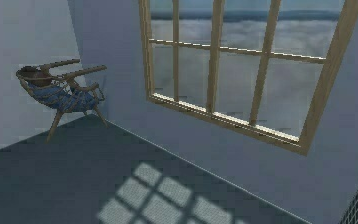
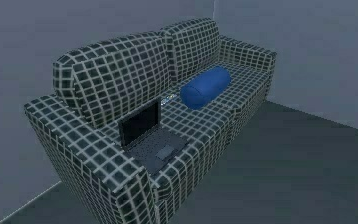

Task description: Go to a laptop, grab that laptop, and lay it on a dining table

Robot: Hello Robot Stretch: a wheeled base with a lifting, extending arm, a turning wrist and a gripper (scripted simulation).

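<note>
Open laptop (image 2: 149, 138) on checkered sofa (image 2: 97, 75), near blue cushion (image 2: 209, 88)

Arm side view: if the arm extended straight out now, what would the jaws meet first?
Likely the checked sofa at its seat front, somewhat right of the laptop in the picture; farther along lies the blue bolster. Arm height is unclear, so this is a guess.

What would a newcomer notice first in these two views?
In the arm side view, a dark, white-checked sofa carries an open laptop on its seat, with a blue bolster cushion farther along. In the forward view, a large wood-framed window dominates, with a wooden armchair at the view's left.
</note>
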